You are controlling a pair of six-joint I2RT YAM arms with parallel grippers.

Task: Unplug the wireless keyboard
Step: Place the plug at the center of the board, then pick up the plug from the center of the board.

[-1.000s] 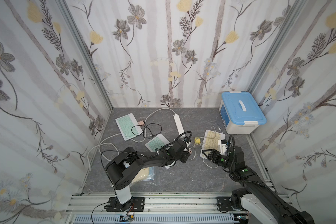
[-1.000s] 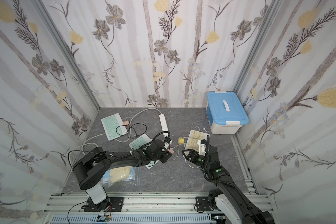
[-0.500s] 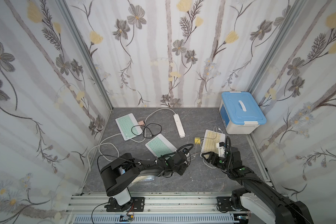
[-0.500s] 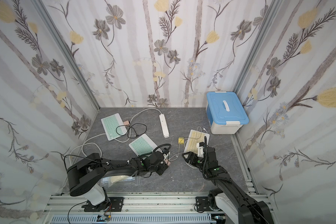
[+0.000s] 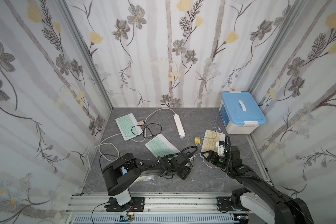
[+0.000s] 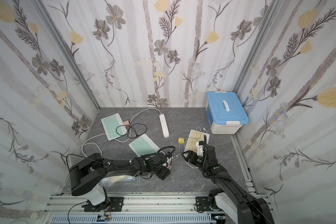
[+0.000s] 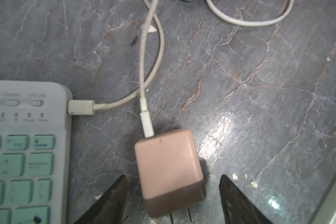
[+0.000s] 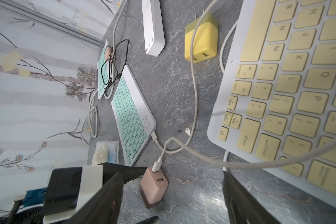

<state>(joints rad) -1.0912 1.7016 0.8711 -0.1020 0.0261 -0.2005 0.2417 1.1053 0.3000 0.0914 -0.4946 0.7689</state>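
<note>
Black left fingers (image 7: pixel 109 201) stand released on both sides of the pink charger (image 7: pixel 167 164), not touching it. Its white cable (image 7: pixel 144 67) loops to the mint keyboard (image 7: pixel 27 164) just beside on the worktop (image 7: pixel 260 77), plug inserted. The right fingers (image 8: pixel 105 199), also released, hover near the yellow keyboard (image 8: pixel 289 87).

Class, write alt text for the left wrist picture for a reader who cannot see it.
A pink charger cube lies untouched between the open jaws of the left gripper, on a grey marbled table. Its white cable loops round and plugs into a green-keyed keyboard.
</note>
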